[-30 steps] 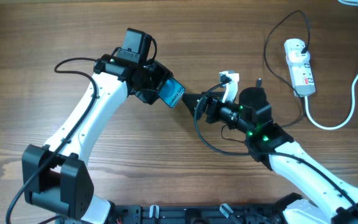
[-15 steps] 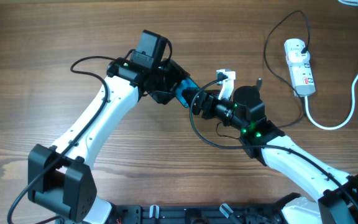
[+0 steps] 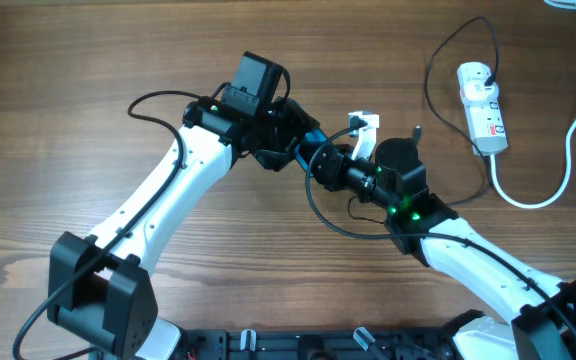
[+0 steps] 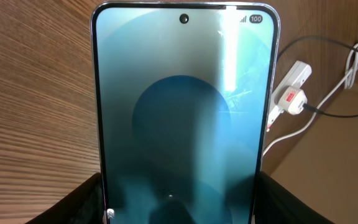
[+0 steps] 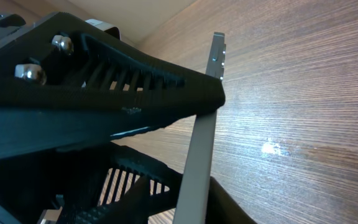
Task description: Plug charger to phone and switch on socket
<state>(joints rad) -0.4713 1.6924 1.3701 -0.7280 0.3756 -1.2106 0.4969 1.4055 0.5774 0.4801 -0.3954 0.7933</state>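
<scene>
One phone [image 4: 182, 118] clamped in left pincer [image 3: 298, 140], right pincer [image 3: 320, 159] adjacent.

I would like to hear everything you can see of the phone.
The phone is a flat slab with rounded corners, thin silvery frame and lit teal screen showing a darker circle, a punch-hole camera and "100" on top. The left gripper clamps its lower end, off the table. It stands edge-on between the fingers of the right gripper; contact there is unclear.
</scene>
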